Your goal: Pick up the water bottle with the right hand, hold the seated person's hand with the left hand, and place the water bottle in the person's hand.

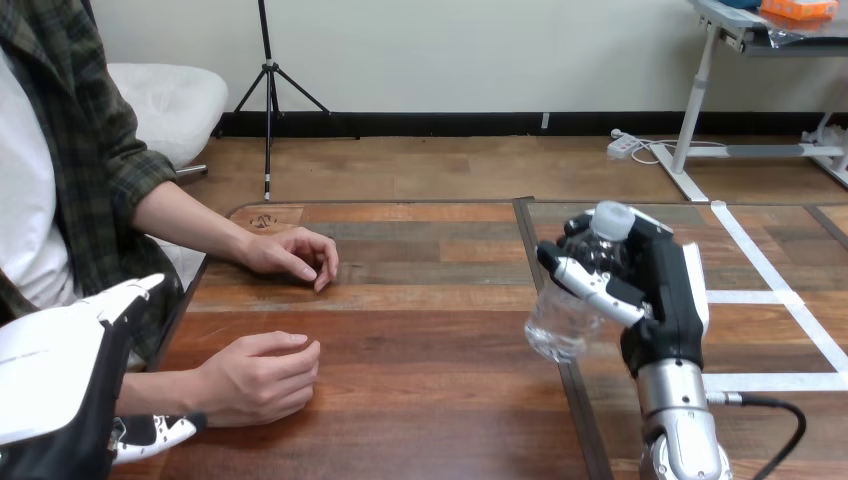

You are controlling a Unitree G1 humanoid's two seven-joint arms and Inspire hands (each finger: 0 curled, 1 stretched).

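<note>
A clear water bottle [562,322] with a white cap [613,219] sits tilted in my right hand [662,290], whose fingers and thumb curl round it above the table's middle right. My left hand [60,365] is at the bottom left, close to the camera. Its straight fingers point up and to the right and its thumb reaches under the person's forearm. The person's nearer hand [258,376] rests loosely curled on the table, just right of my left hand. The person's farther hand [292,254] lies on the table further back.
The wooden table [420,400] has a dark seam running front to back under the bottle. White tape lines [770,296] mark its right part. The person sits at the left side.
</note>
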